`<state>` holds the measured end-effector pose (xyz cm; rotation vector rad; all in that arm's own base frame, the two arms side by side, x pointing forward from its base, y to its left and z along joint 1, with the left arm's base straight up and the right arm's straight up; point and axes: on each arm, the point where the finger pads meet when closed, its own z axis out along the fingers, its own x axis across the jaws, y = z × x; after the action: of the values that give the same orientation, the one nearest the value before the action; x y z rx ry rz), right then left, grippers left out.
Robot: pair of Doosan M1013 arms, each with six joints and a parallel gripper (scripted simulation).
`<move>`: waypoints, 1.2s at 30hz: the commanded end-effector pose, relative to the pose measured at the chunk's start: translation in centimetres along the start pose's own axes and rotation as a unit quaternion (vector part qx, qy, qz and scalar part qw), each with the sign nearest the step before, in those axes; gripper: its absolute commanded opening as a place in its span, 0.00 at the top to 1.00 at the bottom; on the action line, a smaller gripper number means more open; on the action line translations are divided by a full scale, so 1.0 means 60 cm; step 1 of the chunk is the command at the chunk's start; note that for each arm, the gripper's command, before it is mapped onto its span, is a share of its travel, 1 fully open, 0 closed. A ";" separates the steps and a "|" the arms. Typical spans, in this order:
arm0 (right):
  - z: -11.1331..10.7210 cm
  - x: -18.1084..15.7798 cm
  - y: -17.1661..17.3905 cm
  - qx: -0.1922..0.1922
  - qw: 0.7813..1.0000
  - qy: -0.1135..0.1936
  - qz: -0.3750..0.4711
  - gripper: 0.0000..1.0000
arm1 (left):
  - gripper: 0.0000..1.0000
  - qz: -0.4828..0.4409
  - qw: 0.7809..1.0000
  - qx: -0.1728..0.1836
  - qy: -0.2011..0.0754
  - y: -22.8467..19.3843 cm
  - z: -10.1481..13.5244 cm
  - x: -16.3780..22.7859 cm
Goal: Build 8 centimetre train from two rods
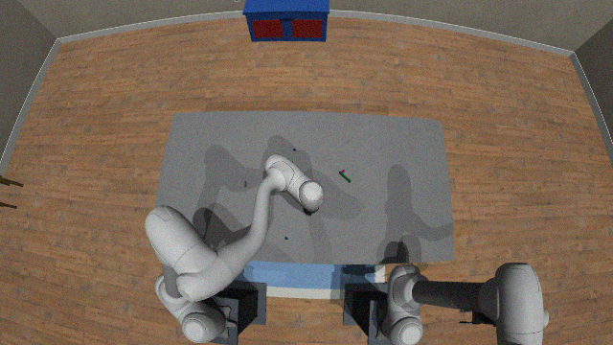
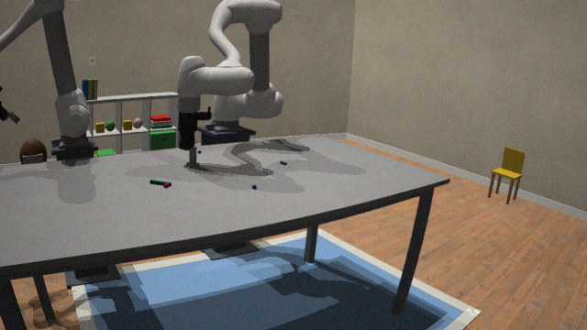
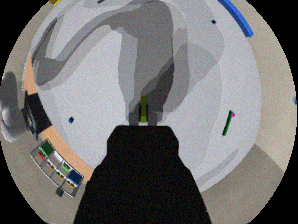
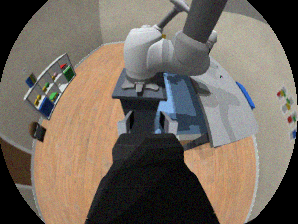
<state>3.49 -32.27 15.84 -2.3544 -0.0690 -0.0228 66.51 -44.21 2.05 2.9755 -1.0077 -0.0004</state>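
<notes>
Top view, left to right: find the grey rod (image 1: 245, 183) (image 2: 283, 163) (image 3: 101, 1) lying well apart, likely the partner, three added to five making eight. Next comes the left gripper (image 1: 308, 212) (image 2: 193, 163) (image 3: 143, 109), apparently pinching the lime rod (image 2: 195, 165) (image 3: 144, 106) down at the table (image 2: 257, 211). Best to keep the pads square along its sides, press lightly, and avoid twisting or tipping it. Leave both ends free for a clean joint, then match the grey rod's line. Farther right, steer clear of the magenta rod (image 1: 342, 171) (image 2: 167, 185) (image 3: 233, 115) and green rod (image 1: 346, 177) (image 2: 160, 182) (image 3: 228, 124). Beyond, off the table, see the right gripper (image 1: 463, 317) (image 2: 9, 112) (image 4: 146, 116) spread wide.
</notes>
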 end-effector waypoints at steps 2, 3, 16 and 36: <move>-0.001 0.000 0.000 0.000 1.000 0.000 0.000 0.00 | 0.76 0.000 1.000 0.000 0.001 0.000 -0.004 0.001; -0.001 0.000 0.000 0.000 1.000 0.000 0.000 0.00 | 0.76 0.000 1.000 0.000 0.001 0.000 -0.007 0.001; -0.001 0.000 0.000 0.000 1.000 0.000 0.000 0.00 | 0.76 0.000 1.000 0.000 0.001 0.000 -0.119 0.001; -0.001 0.000 0.000 0.000 1.000 0.000 0.000 0.00 | 0.76 0.007 1.000 0.000 0.001 -0.011 -0.168 0.000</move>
<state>3.49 -32.27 15.84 -2.3544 -0.0690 -0.0228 66.53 -44.19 12.05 2.9749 -1.0093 -0.0004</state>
